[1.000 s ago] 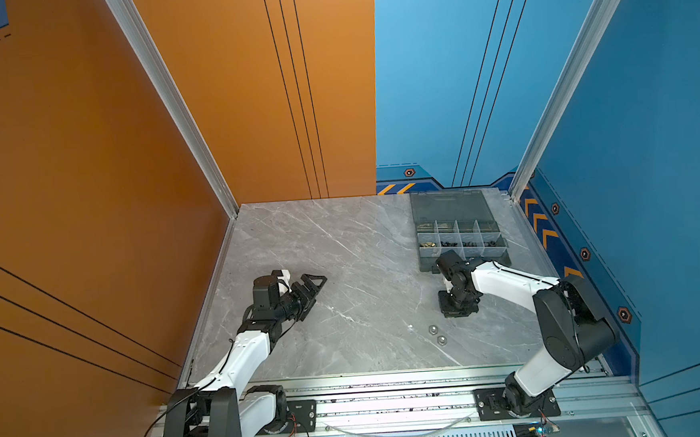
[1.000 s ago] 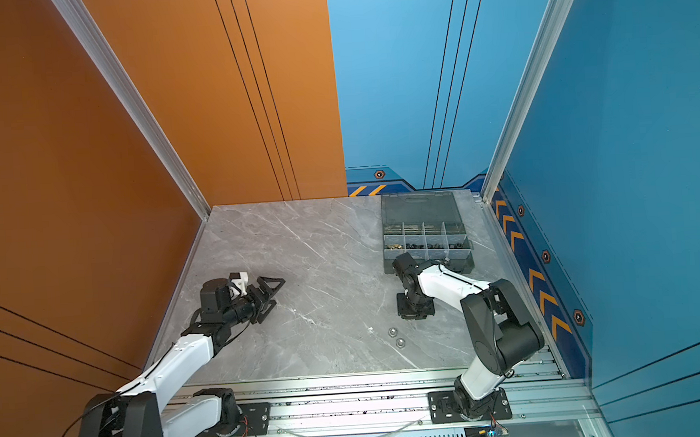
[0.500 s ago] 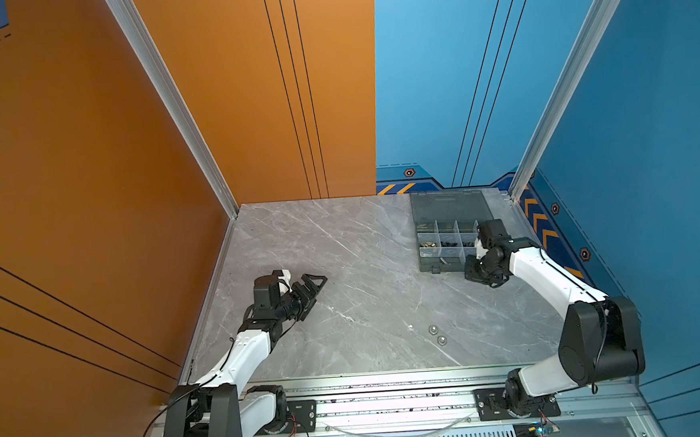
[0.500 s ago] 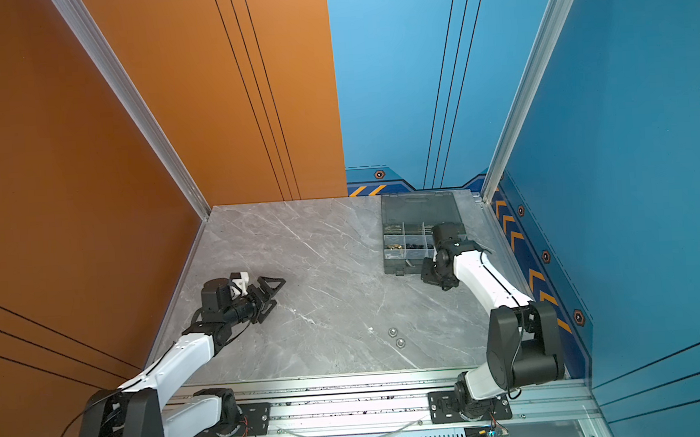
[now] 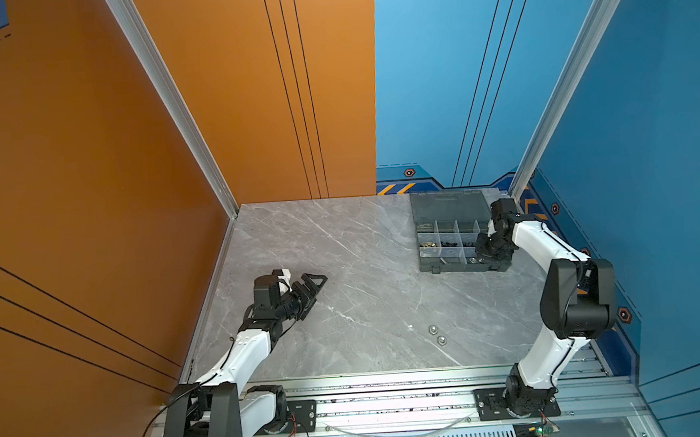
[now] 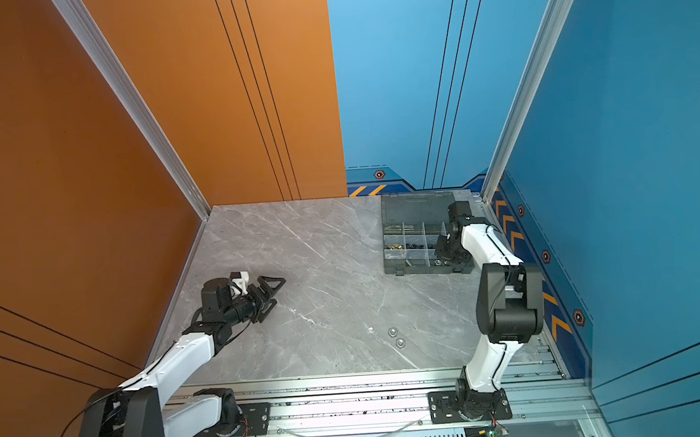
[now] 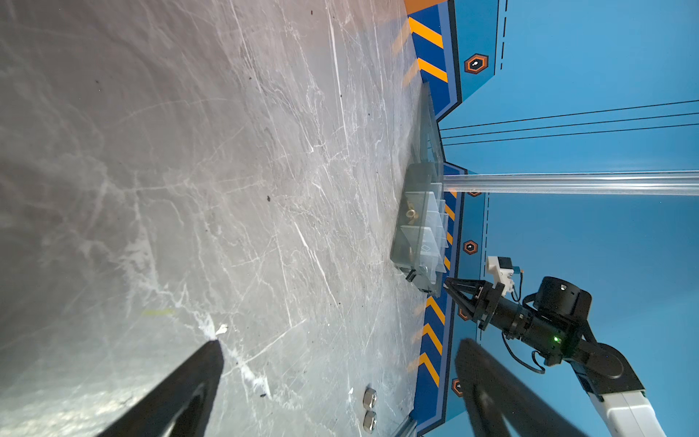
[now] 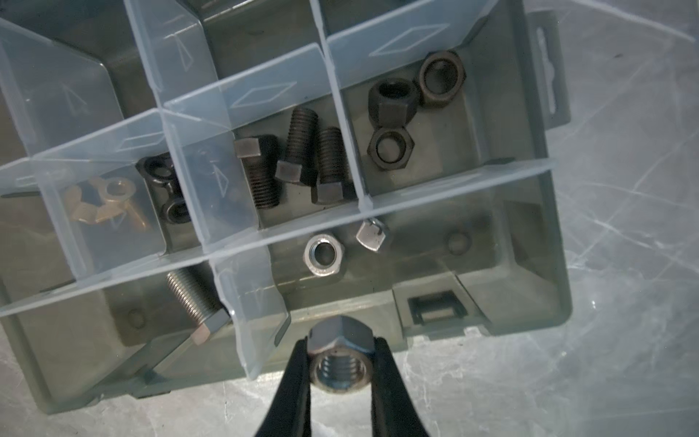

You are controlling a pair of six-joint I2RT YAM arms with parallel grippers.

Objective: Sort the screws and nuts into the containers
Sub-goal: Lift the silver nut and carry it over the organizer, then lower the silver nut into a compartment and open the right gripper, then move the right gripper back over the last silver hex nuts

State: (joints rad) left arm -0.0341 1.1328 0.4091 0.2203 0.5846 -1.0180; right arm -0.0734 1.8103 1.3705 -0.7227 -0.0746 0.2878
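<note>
Presently right gripper pinching silver nut over organiser box rim, left gripper gaping empty, dividers showing diamond outlines.

Organiser box: smoky-grey, lid open, clear dividers, far right of my table.
Middle row: brass wing nuts; black wing nuts; three short black bolts, side by side; three black hex nuts.
Front row: one long silver bolt, lying aslant; two silver nuts in the corner compartment.
Held silver nut: pinched in my right gripper, bore facing my wrist camera, by the box's front wall.
Two loose silver nuts: just beside each other on the table, well apart from the box.
</note>
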